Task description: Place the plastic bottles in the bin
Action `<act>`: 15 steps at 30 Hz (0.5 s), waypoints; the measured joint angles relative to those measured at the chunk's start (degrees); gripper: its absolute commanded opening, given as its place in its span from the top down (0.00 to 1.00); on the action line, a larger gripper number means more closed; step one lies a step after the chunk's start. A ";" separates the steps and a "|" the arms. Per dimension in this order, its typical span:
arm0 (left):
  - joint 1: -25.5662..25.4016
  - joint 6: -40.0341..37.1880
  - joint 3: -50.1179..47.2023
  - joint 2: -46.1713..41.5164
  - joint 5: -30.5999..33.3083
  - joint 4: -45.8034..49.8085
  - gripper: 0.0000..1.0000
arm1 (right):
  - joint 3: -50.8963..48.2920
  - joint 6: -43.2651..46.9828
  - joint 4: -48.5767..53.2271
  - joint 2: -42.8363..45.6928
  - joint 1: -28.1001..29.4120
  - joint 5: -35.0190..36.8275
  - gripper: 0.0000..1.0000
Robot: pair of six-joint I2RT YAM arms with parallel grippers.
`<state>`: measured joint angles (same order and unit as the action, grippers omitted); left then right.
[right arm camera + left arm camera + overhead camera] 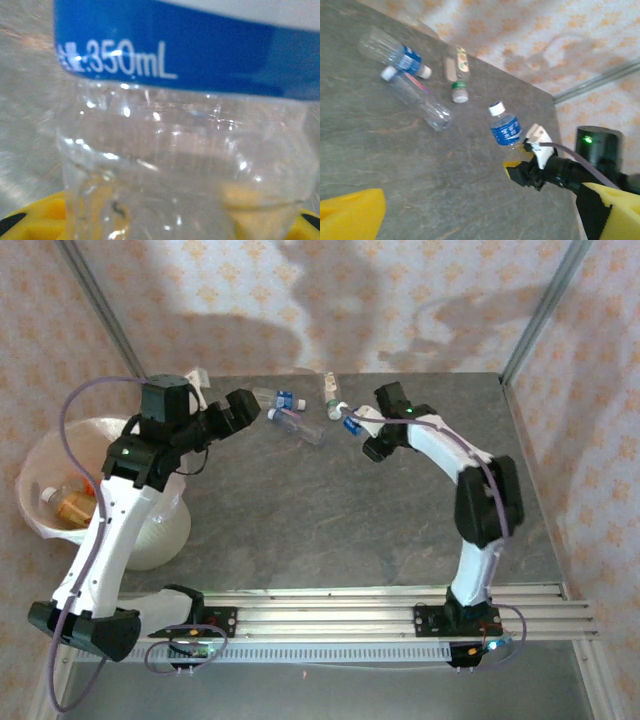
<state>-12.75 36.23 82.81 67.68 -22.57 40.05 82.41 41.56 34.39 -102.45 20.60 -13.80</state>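
L arm (pixel 105 530) stretches fwd, L gripper (pixel 252 407) jaws wide apart; R arm (pixel 482 502) elbow-bent, R gripper (pixel 521 169) clamped on blue-label bottle (pixel 506 131).

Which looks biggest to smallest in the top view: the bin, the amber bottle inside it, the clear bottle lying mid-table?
1. Bin, by far the largest.
2-3. Amber bottle and clear bottle look about alike, so I won't rank them.
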 measured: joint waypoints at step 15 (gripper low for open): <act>-14.64 0.74 -1.70 8.74 -7.48 -16.50 0.00 | -19.21 -47.28 -26.64 24.15 11.50 -32.61 0.56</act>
<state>-27.40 36.97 81.10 76.42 -30.04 23.55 63.20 -5.72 7.75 -78.30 32.10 -46.41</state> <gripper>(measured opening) 0.995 0.523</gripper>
